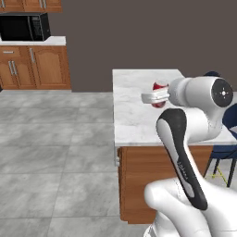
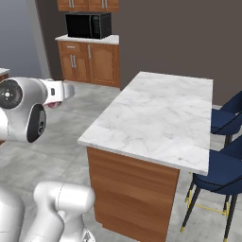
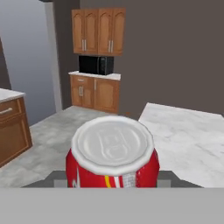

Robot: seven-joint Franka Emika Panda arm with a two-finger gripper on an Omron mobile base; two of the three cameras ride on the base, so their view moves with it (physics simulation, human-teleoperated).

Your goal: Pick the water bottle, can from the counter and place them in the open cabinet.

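Both base views look forward and down over the counter [image 1: 134,106] (from opposite sides of the robot); the hand view sits close above the can [image 3: 112,153].

Colors rn: can [image 3: 112,157] is red w/ a silver top and white + yellow markings. Counter [image 2: 156,118] = white marble w/ grey veins on a brown wood base. Chairs [image 2: 226,166] navy blue, microwave [image 1: 24,27] black, floor [image 1: 51,152] grey tile.

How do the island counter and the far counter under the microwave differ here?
The counter is a veined marble slab on a plain wood base; the far counter is plain white over arched-panel doors. The counter's top is bare, while a microwave sits on the far one. Both have brown wooden bases.
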